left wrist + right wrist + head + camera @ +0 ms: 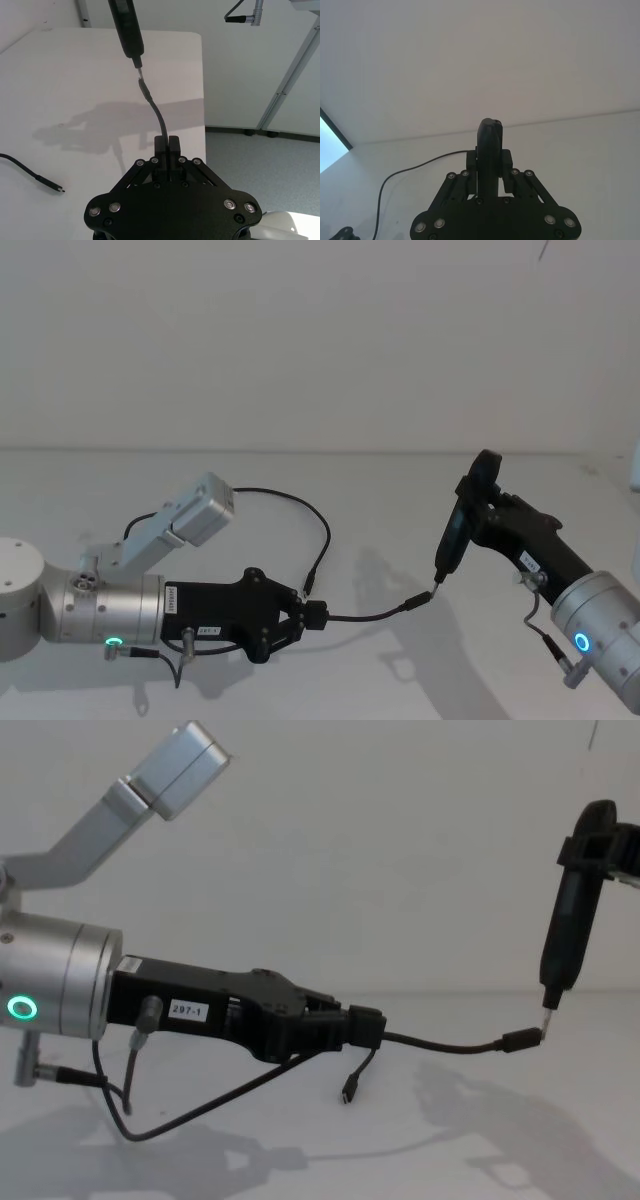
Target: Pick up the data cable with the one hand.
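Note:
The data cable [372, 615] is thin and black. My left gripper [312, 617] is shut on it, held a little above the white table [300, 680]. One part runs right to a flat plug [520, 1041] that meets the tip of a slim dark stick [460, 525]. My right gripper [490, 502] is shut on that stick, which points down. The rest loops behind the left gripper and ends in a loose plug [345, 1097]. In the left wrist view the cable [155, 107] rises from the shut fingers [173, 145] toward the stick [126, 27].
The table's edge [202, 90] drops to grey floor beside the left gripper. A black wire with a silver plug [247, 17] hangs beyond that edge. A pale object [634, 465] sits at the far right. My arms' own thin wires [130, 1110] dangle under the left wrist.

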Motion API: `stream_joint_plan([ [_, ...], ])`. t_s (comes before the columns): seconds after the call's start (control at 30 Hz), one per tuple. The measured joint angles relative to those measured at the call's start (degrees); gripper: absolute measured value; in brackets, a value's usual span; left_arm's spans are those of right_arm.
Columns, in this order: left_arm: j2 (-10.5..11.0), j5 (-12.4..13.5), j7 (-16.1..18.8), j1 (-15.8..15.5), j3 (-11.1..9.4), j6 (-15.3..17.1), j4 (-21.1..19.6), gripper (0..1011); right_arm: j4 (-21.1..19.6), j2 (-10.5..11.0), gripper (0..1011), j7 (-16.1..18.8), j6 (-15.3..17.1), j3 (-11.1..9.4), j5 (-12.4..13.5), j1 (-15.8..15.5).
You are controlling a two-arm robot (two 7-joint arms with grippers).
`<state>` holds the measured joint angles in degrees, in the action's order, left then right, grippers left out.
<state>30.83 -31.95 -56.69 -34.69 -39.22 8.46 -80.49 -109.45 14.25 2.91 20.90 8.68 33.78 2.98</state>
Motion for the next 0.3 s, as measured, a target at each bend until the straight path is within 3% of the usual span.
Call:
stream_joint_plan([
  [0.3,0.0,0.0,0.01,0.0,0.0,0.0,0.0,40,-0.08,0.04,279,0.0,-1.2,0.03,0.37,-0.08],
])
